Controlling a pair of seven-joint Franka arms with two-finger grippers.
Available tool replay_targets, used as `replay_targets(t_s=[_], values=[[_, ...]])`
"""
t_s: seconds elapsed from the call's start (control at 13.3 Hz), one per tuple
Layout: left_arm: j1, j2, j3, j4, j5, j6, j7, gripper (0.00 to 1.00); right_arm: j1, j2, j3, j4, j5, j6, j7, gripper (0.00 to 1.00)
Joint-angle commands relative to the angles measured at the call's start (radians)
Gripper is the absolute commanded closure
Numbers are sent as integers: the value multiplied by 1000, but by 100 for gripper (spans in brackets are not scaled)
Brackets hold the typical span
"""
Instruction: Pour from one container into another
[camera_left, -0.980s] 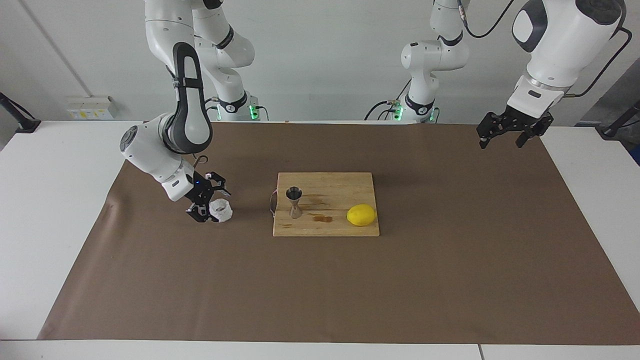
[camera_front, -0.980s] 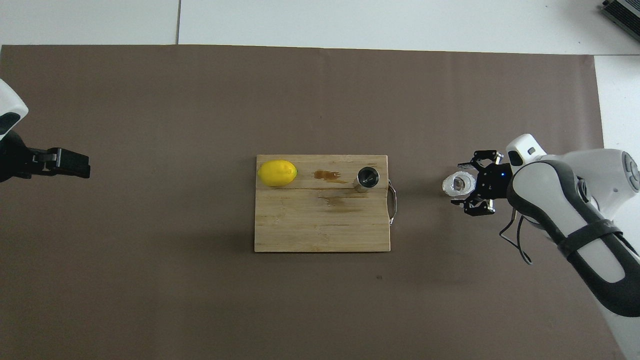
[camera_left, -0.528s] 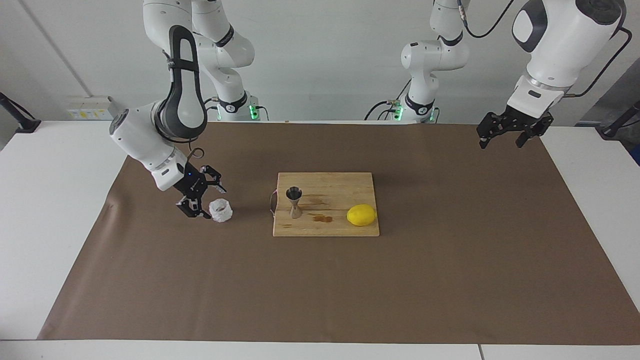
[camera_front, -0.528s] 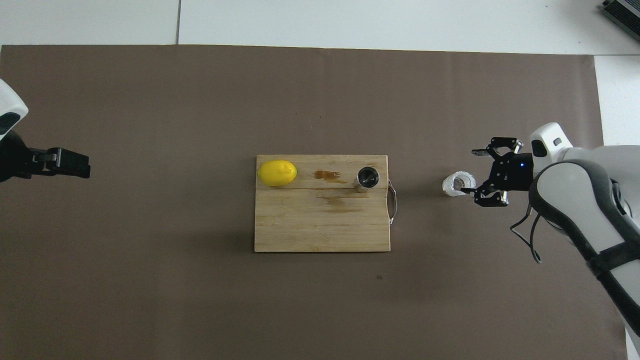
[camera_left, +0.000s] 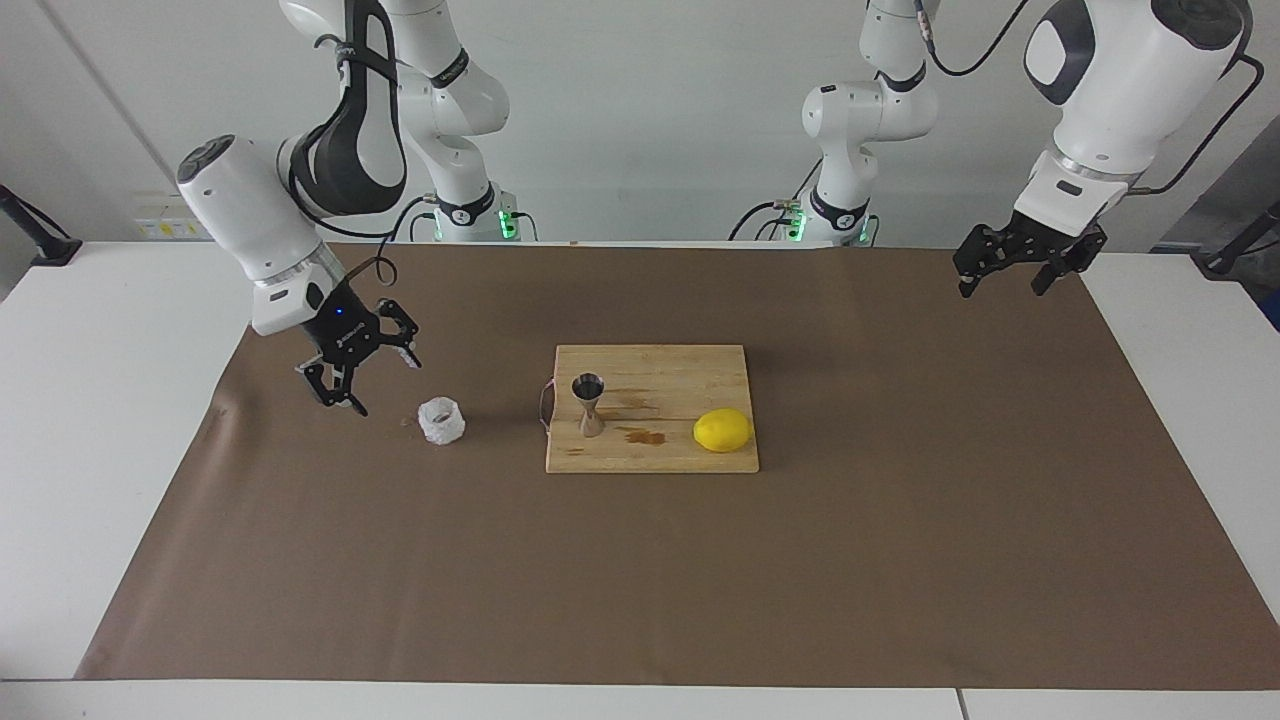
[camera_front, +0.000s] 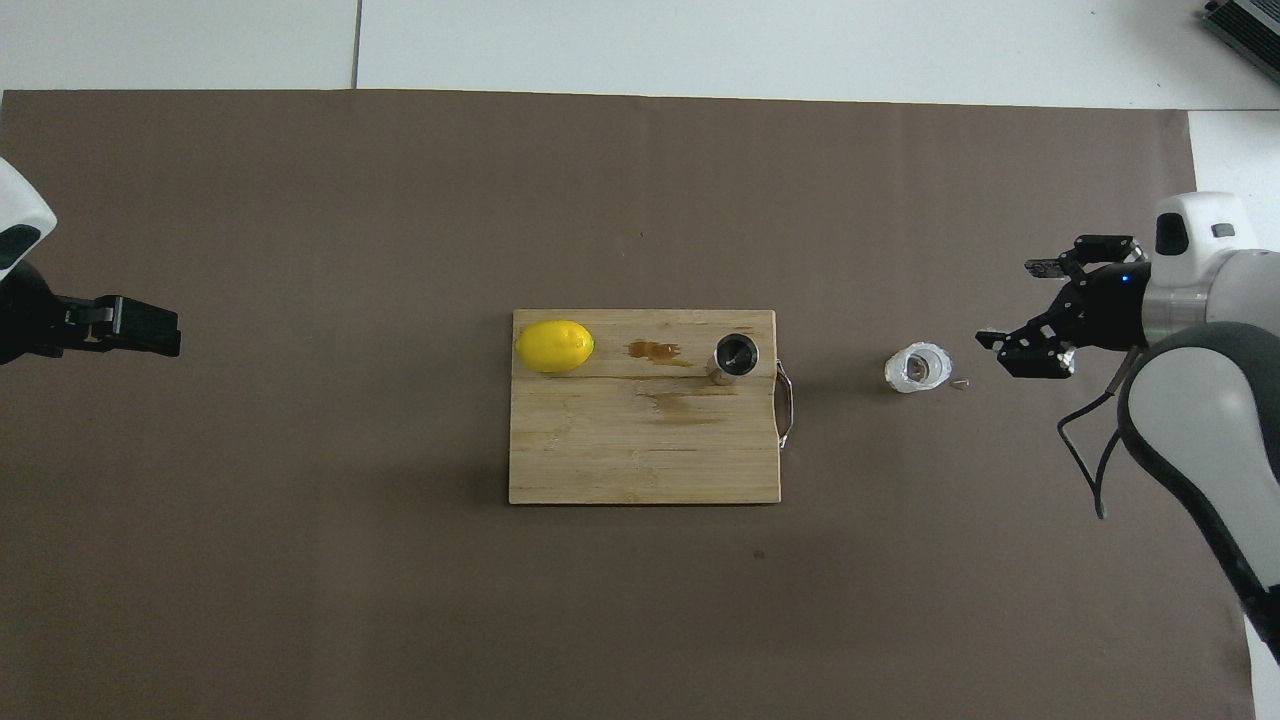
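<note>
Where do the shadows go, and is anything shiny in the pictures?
Facing view: the white cup and the jigger each throw a faint shadow toward the left arm's end; the jigger's steel glints. Overhead view: the lemon looks bright, and the cutting board shows dark stains.

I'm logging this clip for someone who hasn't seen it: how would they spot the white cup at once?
Start at the wooden cutting board in the middle of the brown mat. Off the board, toward the right arm's end of the table, the white cup stands alone on the mat. It is squat with crinkled walls, unlike the slim steel jigger and the yellow lemon on the board.
</note>
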Motion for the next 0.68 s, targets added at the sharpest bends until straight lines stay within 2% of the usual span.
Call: replay_targets(t_s=[0.0,0.23,0.38,0.6], values=[[6,-26,-3,-31,5,15,-1,0,-4,-8,3,96,-104,-99,286,0],[6,-26,-3,-31,5,15,-1,0,6,-8,6,201,-237,-207,652,0],[6,-26,-3,-31,5,15,-1,0,8,-3,13,251,-275,-277,910,0],[6,-26,-3,-31,5,13,-1,0,29,20,15,350,-299,-406,1132,0]])
